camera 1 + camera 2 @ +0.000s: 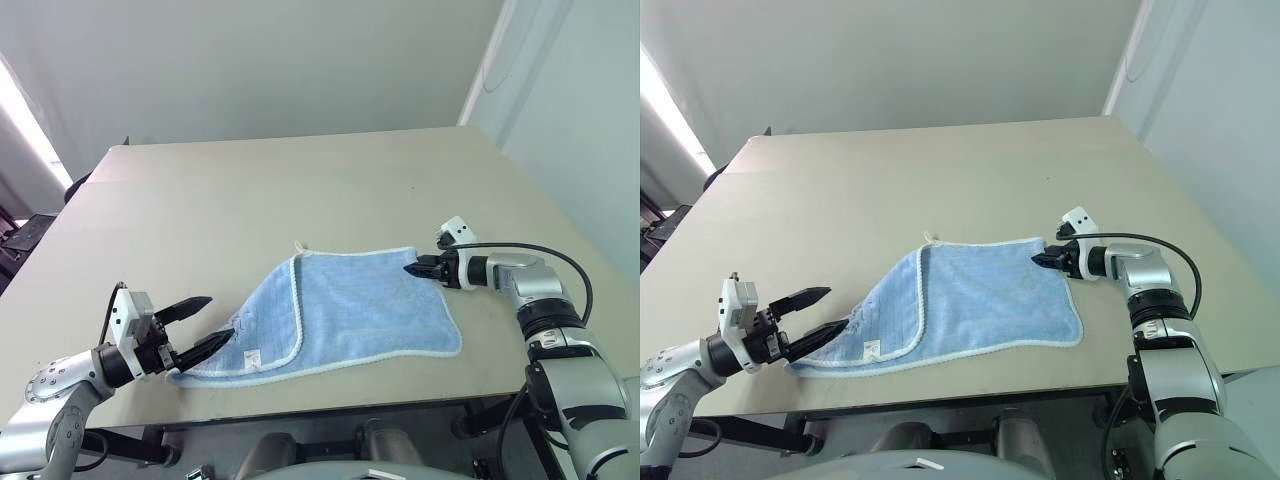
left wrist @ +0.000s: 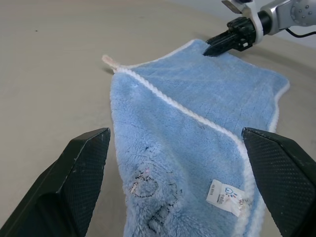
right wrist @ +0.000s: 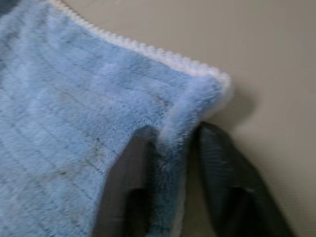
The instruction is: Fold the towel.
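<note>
The table (image 1: 300, 190) carries the towel (image 1: 370, 310) at lower centre of the head view, long axis running left to right, its left part already doubled over. The right gripper (image 1: 418, 268) pinches the towel's upper-right corner, a ridge of cloth between its nearly closed fingers. The left gripper (image 1: 200, 326) gapes wide at the lower-left end, holding nothing.

The light-blue terry towel (image 1: 350, 310) with white stitched edging lies partly folded, its left flap turned over showing a white tag. Its far right corner is pinched in the right gripper (image 1: 414, 268); the wide-spread left gripper (image 1: 205, 325) sits at its near left corner.
</note>
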Available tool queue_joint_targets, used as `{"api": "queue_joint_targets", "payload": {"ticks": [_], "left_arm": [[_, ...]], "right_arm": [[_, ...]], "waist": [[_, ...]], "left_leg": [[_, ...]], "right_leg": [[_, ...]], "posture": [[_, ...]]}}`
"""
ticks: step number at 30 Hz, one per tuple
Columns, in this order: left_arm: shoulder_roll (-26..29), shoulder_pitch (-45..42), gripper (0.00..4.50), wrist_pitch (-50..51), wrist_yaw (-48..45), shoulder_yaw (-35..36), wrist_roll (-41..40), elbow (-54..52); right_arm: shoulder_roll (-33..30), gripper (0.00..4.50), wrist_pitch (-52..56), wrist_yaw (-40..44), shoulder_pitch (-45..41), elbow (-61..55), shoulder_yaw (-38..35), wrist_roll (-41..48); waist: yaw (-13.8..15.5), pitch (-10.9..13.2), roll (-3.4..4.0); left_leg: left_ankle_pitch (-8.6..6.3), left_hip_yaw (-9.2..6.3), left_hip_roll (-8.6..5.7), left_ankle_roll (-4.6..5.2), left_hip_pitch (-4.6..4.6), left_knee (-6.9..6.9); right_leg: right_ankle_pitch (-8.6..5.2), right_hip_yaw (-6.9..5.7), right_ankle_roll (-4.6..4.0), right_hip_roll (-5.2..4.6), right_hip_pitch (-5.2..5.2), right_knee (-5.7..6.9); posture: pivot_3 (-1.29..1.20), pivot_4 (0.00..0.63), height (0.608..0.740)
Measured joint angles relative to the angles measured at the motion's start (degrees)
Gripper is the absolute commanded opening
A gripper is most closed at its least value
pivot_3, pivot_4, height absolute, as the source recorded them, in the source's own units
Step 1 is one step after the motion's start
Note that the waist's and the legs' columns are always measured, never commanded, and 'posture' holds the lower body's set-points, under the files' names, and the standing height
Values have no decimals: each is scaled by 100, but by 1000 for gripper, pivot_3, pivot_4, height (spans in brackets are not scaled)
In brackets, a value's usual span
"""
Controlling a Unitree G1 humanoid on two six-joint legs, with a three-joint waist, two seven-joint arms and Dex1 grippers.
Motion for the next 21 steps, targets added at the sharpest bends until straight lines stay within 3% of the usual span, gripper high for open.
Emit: {"api": "queue_joint_targets", "payload": {"ticks": [1, 6, 13, 21], "left_arm": [[36, 0, 4500, 0, -21, -9, 1, 0], [163, -127, 4500, 46, -17, -265, 84, -144], [146, -730, 4500, 361, 403, -1279, 530, -737], [233, -1127, 4500, 946, 993, -2890, 1861, -793]], "right_arm": [[10, 50, 0, -6, 0, 5, -4, 9], [21, 50, 21, -14, 65, -55, -46, 51], [101, 50, 164, -160, 280, -468, -58, 96], [155, 50, 130, -503, 310, -475, -99, 101]], "waist": [[2, 0, 0], [12, 0, 0], [13, -1, -1], [18, -5, 2]], "left_leg": [[0, 0, 0, 0, 0, 0], [0, 0, -1, -1, 0, 3], [1, 0, -1, -1, 3, 2], [2, 0, -3, -1, 19, 9]], "right_leg": [[0, 0, 0, 0, 0, 0], [0, 0, -1, -2, 3, 0], [2, 0, 1, -1, 4, 2], [1, 2, 2, 2, 25, 4]], "posture": [[0, 0, 740], [0, 0, 740], [0, 0, 740], [0, 0, 740]]}}
